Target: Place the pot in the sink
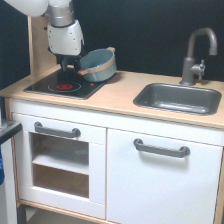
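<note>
The grey-blue pot (100, 64) with a tan rim band hangs tilted above the back right part of the black stovetop (64, 86), its opening turned up and toward the exterior view's left. My gripper (71, 68) points down from the white wrist and is shut on the pot's left rim, holding it off the surface. The dark grey sink (178, 98) is set in the wooden counter toward the exterior view's right, well apart from the pot, and holds nothing I can see.
A grey faucet (196, 54) stands behind the sink. A wooden side panel (38, 47) rises behind the stovetop at the left. Below the counter (117, 92) are white cabinet doors with grey handles.
</note>
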{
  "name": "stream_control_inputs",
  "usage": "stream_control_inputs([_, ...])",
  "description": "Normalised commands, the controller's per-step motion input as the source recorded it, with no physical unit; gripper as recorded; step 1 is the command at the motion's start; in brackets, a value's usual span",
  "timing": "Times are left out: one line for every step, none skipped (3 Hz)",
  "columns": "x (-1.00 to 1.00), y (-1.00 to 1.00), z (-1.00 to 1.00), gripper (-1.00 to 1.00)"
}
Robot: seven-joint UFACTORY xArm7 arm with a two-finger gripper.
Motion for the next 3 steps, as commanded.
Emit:
stream_control_inputs([0.08,0.01,0.00,-0.98])
stream_control_inputs([0.03,0.01,0.24,-0.98])
stream_control_inputs([0.04,0.01,0.11,-0.99])
